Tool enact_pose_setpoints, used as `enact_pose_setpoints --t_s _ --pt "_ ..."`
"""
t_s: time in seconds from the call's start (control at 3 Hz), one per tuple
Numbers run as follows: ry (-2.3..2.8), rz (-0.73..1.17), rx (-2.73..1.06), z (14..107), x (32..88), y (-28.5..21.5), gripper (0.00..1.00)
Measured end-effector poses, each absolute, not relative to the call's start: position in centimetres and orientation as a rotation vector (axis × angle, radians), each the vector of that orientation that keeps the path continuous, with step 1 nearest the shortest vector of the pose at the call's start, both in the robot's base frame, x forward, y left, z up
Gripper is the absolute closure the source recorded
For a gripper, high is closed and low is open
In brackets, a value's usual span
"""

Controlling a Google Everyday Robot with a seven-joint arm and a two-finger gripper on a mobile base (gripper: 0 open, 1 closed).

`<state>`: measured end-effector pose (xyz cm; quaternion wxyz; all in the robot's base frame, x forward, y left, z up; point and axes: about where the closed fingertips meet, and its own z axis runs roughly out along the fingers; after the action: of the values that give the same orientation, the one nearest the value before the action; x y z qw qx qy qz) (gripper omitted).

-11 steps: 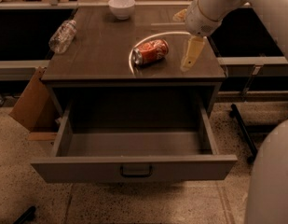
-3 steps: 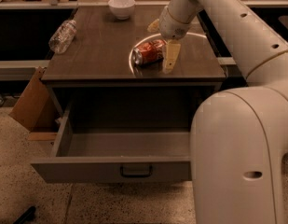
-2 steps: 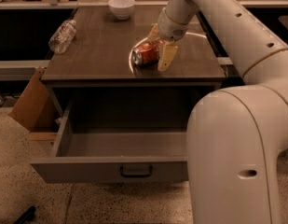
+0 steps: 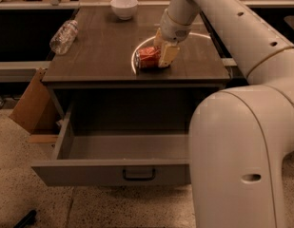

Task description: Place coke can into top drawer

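Note:
The coke can (image 4: 146, 57) lies on its side on the dark wooden cabinet top (image 4: 99, 51), inside a bright ring of light. My gripper (image 4: 161, 55) has come down from the upper right and is at the can's right end. One tan finger (image 4: 167, 55) is in front of the can and the other behind it, closing on that end. The can still rests on the top. The top drawer (image 4: 89, 171) is pulled out below with its inside bare, and its dark handle (image 4: 138, 175) is at the middle of the front panel.
A white bowl (image 4: 124, 6) stands at the back of the cabinet top. A clear plastic bottle (image 4: 64, 35) lies at its left edge. A cardboard box (image 4: 31, 103) leans at the cabinet's left. My white arm and base (image 4: 241, 156) fill the right side.
My gripper has moved left and down across the cabinet top, from beside the can to right against its right end. The can has turned a little; the drawer has not moved.

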<state>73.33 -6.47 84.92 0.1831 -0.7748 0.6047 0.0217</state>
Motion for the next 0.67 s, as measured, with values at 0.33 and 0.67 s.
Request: enact_pose_setpoints --t_s 0.33,0.67 --pt "1.708 0.038 -2.177 85.6 73.0 -6.6 0.96" --pt "1.704 -0.005 -2.098 88.6 70.5 -7.5 1.0"
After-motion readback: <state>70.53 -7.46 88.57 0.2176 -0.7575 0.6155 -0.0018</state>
